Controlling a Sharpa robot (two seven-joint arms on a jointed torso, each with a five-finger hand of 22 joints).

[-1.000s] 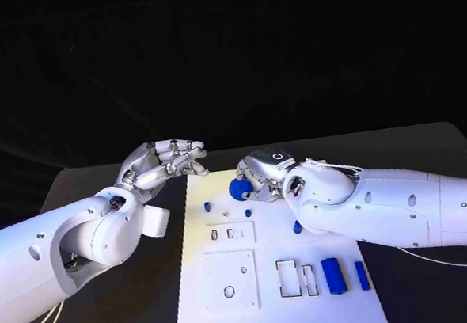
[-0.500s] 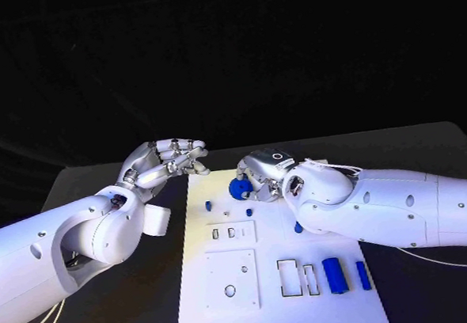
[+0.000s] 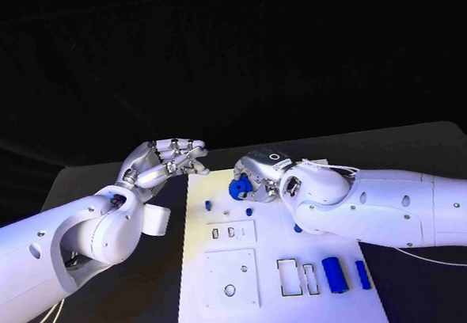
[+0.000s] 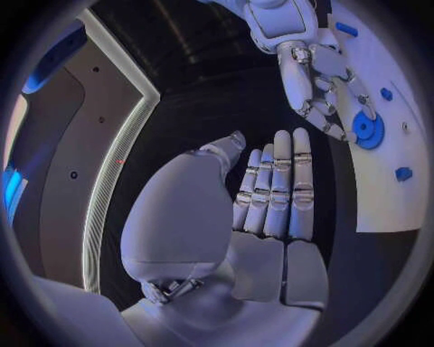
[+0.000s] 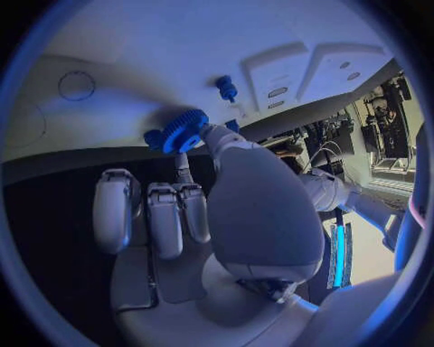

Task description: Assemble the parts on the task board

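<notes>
Task board point(image 3: 276, 300) lies on the black surface; the right hand point(image 3: 261, 178) grasps a blue gear point(image 3: 238, 189) at its far end. The left hand point(image 4: 271, 191) hovers released beside the board. The gear point(image 5: 184, 130) looks pinched; I would lower it straight, slowly.

We record a dark, matt tabletop point(image 3: 439, 144) with a straight far edge and rounded far corners. Behind that far edge hangs a black curtain point(image 3: 221, 59), creased in loose vertical folds and covering the whole backdrop. Beyond the tabletop, the left wrist view takes in a grey wall panel point(image 4: 68, 137) bordered by a pale lit strip point(image 4: 122, 155). In the right wrist view we note a narrow blue light strip point(image 5: 339, 253) and dark racked equipment point(image 5: 384, 108), too small to identify further.
</notes>
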